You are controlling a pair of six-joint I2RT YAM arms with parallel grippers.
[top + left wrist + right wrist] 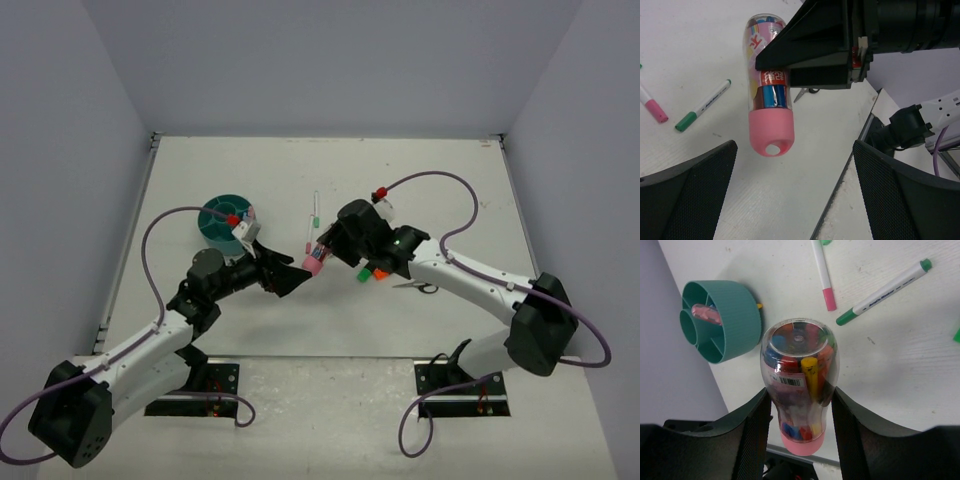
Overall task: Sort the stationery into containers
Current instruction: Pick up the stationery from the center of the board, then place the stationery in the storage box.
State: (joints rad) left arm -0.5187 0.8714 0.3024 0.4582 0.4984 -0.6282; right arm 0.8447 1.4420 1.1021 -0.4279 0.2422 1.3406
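- Right claw (799,405) is clamping the pink stubby tube (797,365) by its clear body, fingers pressing both sides, jaws about half-wide.
- Tube is hanging above the table (450,200), with its pink cap end sticking out of the right claw toward the left claw (795,195).
- Left claw is gaping wide and gripping nothing; the cap is sitting just ahead of its fingers, apart from them.
- Teal organiser (735,320) is standing ahead-left of the right claw, apart from the tube, with a pinkish item lying in one compartment.
- Pink-capped pen (822,272) and green-capped pen (885,290) are lying ahead of the right claw.
- Green highlighter (364,273), orange highlighter (380,272) and scissors (420,287) are lying behind the right claw, beside its arm.
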